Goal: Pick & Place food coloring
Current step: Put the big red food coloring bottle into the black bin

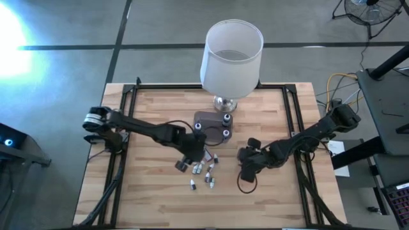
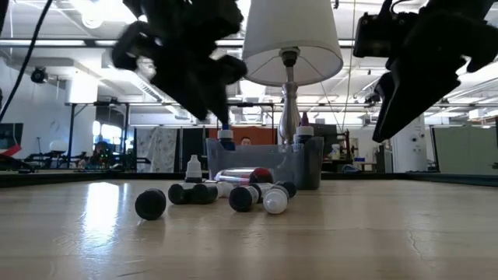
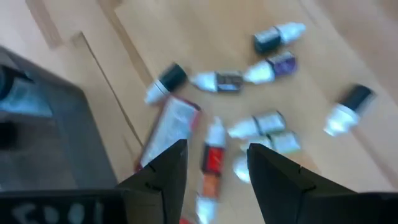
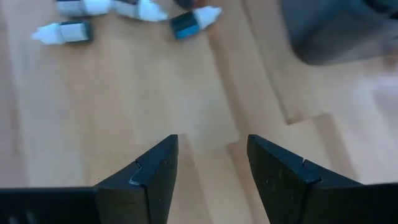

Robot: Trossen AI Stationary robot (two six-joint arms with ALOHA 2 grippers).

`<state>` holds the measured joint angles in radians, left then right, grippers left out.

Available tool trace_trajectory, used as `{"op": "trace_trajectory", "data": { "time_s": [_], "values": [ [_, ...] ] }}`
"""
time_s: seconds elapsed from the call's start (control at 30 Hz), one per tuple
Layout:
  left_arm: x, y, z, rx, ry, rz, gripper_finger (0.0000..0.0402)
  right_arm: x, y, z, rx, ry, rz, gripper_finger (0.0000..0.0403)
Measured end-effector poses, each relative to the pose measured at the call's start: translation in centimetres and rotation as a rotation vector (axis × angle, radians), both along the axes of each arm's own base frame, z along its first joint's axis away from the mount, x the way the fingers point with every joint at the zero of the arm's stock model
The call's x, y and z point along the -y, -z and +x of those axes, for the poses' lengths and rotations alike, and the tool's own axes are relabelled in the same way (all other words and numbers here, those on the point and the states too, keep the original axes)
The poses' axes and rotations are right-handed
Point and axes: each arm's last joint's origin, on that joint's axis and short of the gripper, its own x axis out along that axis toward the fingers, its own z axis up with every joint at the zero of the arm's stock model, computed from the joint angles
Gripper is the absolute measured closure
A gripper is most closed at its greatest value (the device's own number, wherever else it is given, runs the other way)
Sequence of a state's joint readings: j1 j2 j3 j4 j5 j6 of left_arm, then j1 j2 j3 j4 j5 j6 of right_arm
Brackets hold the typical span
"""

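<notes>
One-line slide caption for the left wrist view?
Open left tool above a red-labelled dropper bottle among scattered white-tipped bottles on the wooden table.

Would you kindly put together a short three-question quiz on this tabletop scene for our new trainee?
1. True or false: the lamp lies on its side on the table.
2. Which gripper hangs over the loose food coloring bottles: (a) the left gripper, (b) the right gripper, (c) neither?
3. Fill in: some bottles already stand in the grey ____ in front of the lamp base.

Key
1. False: it stands upright at the table's far edge.
2. (a): its open fingers frame a red bottle; the right gripper, also open, is over bare wood beside the pile.
3. tub.
</notes>
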<state>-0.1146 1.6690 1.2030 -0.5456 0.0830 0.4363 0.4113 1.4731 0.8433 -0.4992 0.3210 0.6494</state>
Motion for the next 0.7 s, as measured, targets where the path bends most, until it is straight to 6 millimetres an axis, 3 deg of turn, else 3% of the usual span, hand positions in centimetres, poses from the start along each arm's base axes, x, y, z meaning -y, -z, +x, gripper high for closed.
{"op": "trace_trajectory", "data": {
  "time_s": [0.47, 0.7],
  "values": [
    [-0.3, 4.7, 4.8, -0.038, -0.030, 0.121, 0.0257, -0.1, 0.0, 0.1, 0.000, -0.020, 0.009, 0.0218],
    [-0.3, 5.5, 4.9, -0.132, -0.101, 0.091, 0.0257, -0.1, 0.0, 0.1, 0.001, -0.012, 0.013, 0.0218]
  ]
}}
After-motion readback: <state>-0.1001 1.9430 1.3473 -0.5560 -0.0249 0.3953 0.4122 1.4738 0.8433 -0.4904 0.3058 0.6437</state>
